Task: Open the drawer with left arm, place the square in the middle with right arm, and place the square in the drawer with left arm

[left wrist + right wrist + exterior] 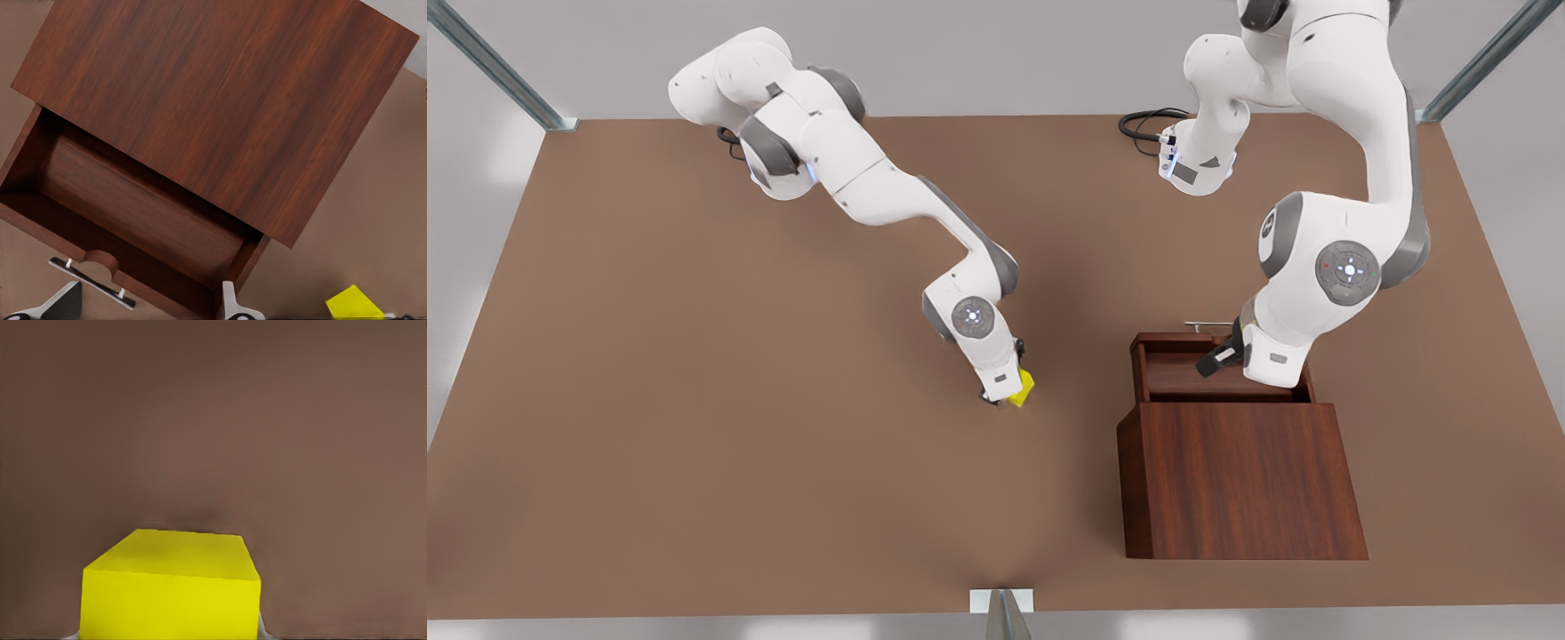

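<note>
The square (1023, 388) is seen as a small bright yellow cube with flat, unmarked faces, far smaller than the wooden cabinet (1240, 480). It is gripped at the tip of the right gripper (1000, 397), low over the bare brown tabletop (694, 373), near the middle of the tabletop and to the front view's left of the cabinet. In the right wrist view the square (170, 587) is seen close up between the jaws, which are closed against its sides; whether it rests on the surface cannot be told.

The drawer (1183, 369) is pulled out of the dark reddish-brown cabinet, and its shallow wood-grain interior (133, 200) lies open. The slim silver bar handle (93, 283) is mounted on the drawer front. The left gripper (1214, 360) is held above the open drawer, next to the handle. Its jaws are spread apart with nothing between them, and one fingertip (230, 303) is seen just beside the drawer's corner.
</note>
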### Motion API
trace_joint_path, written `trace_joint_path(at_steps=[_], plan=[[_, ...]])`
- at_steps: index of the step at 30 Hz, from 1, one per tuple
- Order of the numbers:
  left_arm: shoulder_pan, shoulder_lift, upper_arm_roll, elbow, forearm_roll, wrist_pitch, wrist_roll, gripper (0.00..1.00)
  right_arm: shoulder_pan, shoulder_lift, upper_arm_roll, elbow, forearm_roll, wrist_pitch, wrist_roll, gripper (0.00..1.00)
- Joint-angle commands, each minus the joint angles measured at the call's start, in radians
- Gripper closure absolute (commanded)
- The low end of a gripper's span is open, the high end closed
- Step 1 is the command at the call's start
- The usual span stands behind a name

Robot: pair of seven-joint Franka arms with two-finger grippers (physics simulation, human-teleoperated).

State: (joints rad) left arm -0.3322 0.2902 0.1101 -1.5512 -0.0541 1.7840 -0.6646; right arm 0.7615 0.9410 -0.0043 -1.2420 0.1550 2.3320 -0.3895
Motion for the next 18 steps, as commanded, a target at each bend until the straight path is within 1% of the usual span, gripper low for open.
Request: trace_joint_path(at_steps=[1,2,3,5,8,10,11,12,13,14,15,16,17,18], plan=[[-0.007,0.027,-0.003,0.022,-0.001,-0.054,0.916,0.0,0.024,-0.016,-0.011,-0.024,-0.012,0.003,0.781,0.27],[-0.021,0.033,-0.003,0.022,-0.001,-0.054,0.942,0.0,0.018,-0.018,-0.013,-0.022,-0.012,0.003,0.781,0.18],[-0.021,0.04,-0.003,0.022,-0.001,-0.054,0.945,0.0,0.018,-0.019,-0.013,-0.02,-0.014,0.004,0.781,0.0],[-0.027,0.043,-0.003,0.022,0.01,-0.054,1.007,0.0,0.01,-0.027,-0.014,-0.02,-0.023,0.003,0.775,0.0],[-0.041,0.046,-0.003,0.022,0.034,-0.052,1.013,0.0,0.012,-0.091,-0.045,-0.03,-0.028,-0.033,0.77,0.0],[-0.08,0.046,-0.003,0.023,0.034,-0.048,1.014,0.0,-0.037,-0.321,-0.063,-0.209,-0.018,-0.039,0.709,0.0],[-0.113,0.047,-0.004,0.031,0.033,-0.045,1.013,0.0,-0.08,-0.479,-0.063,-0.345,-0.02,-0.039,0.707,0.0],[-0.123,0.05,-0.016,0.031,0.026,-0.043,1.011,0.0,-0.16,-0.591,-0.062,-0.422,-0.02,-0.042,0.707,0.0],[-0.123,0.053,-0.023,0.031,0.02,-0.041,1.01,0.0,-0.267,-0.64,-0.065,-0.419,-0.025,-0.154,0.709,0.0],[-0.125,0.06,-0.039,0.031,0.02,-0.038,1.01,0.0,-0.352,-0.676,-0.069,-0.418,-0.026,-0.186,0.699,0.0],[-0.125,0.07,-0.061,0.033,0.023,-0.019,1.008,0.0,-0.451,-0.709,-0.066,-0.41,-0.029,-0.217,0.621,0.0],[-0.125,0.089,-0.096,0.036,0.023,0.017,0.999,0.0,-0.594,-0.72,-0.06,-0.386,-0.031,-0.302,0.416,0.0],[-0.125,0.115,-0.115,0.059,0.025,0.048,0.999,0.0,-0.685,-0.722,-0.052,-0.314,-0.064,-0.436,0.343,0.0],[-0.125,0.151,-0.136,0.103,0.025,0.049,0.999,0.0,-0.748,-0.709,-0.023,-0.225,-0.149,-0.627,0.339,0.0]])
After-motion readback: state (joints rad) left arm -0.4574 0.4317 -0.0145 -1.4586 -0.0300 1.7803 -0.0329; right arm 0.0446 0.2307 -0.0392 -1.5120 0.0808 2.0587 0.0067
